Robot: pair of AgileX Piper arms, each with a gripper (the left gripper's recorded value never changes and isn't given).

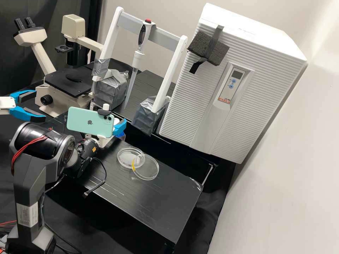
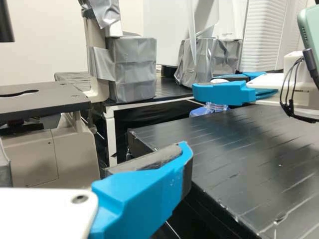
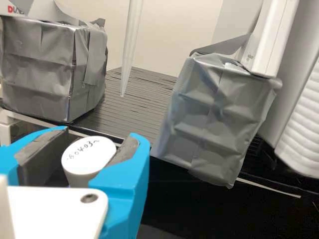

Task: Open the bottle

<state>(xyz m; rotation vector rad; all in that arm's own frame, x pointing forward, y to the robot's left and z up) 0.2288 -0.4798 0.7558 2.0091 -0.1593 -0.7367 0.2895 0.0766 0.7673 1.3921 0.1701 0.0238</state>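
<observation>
A small clear bottle [image 2: 209, 107] stands at the far edge of the black bench plate [image 2: 239, 149]. Its white cap [image 3: 88, 154], with handwritten digits on top, sits between the two blue fingers of my right gripper [image 3: 94, 140], which is shut on it. The left wrist view has that same right gripper [image 2: 229, 89] level over the bottle. In the high view, the right gripper [image 1: 119, 127] pokes out from behind a mint phone [image 1: 90, 121] mounted on the arm, which hides the bottle. My left gripper [image 1: 39, 105] hangs open at the far left beside the microscope, holding nothing; one of its fingers [image 2: 144, 184] is close to the plate's corner.
Two clear petri dishes [image 1: 130, 157] [image 1: 145, 171] lie mid-plate. A pipette [image 1: 136, 67] hangs from a white stand with tape-wrapped feet [image 1: 109, 86] [image 1: 150, 114] just behind the bottle. A microscope [image 1: 60, 84] stands at the left and a large white ribbed instrument [image 1: 229, 81] at the right.
</observation>
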